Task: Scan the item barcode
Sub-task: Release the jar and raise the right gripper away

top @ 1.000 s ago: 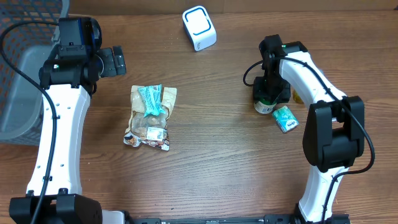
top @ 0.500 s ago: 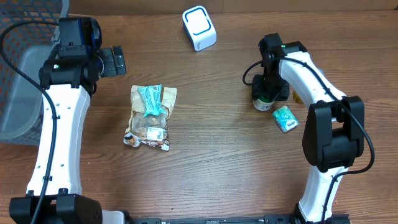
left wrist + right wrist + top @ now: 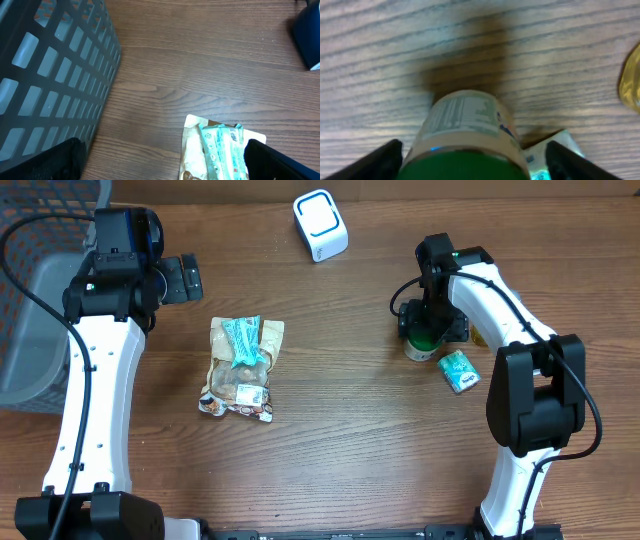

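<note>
**Fig.: overhead + both wrist views, one moment.**

- **Worktop:** The wood-grain worktop (image 3: 350,465) is carrying all items.
- **R side:** The R arm (image 3: 497,295) is bending in over the jar (image 3: 465,125).
  - The R jaws are standing open, w/ one finger (image 3: 377,162) on each side of the jar. A gap is showing clearly at one finger and a narrower one at the other. Nothing is being gripped.
- **Jar (task item):** It has a green lid and a white printed label. It is standing on the worktop's right half, apparently upright w/ the lid toward the wrist cam. Whether the label panel facing the cam is showing a barcode can't be told.
- **Scanner:** The white scanner (image 3: 320,225) w/ a blue ring is sitting at the back centre, well apart from the jar.
- **Near the jar:** A small teal packet (image 3: 458,370) is lying just beside it; contact can't be told. A yellow object (image 3: 632,80) is lying near, mostly hidden by the arm in the overhead view.
- **L side:** The L arm (image 3: 95,370) is reaching toward the back.
  - The L jaws are standing fully open and holding nothing. Their fingers (image 3: 60,162) are showing at both lower corners of the wrist view.
  - They are hovering btwn the grey basket (image 3: 50,75) and the snack pouch (image 3: 240,380).
  - The pouch is lying flat w/ a teal wrapper (image 3: 242,340) on top.
</note>
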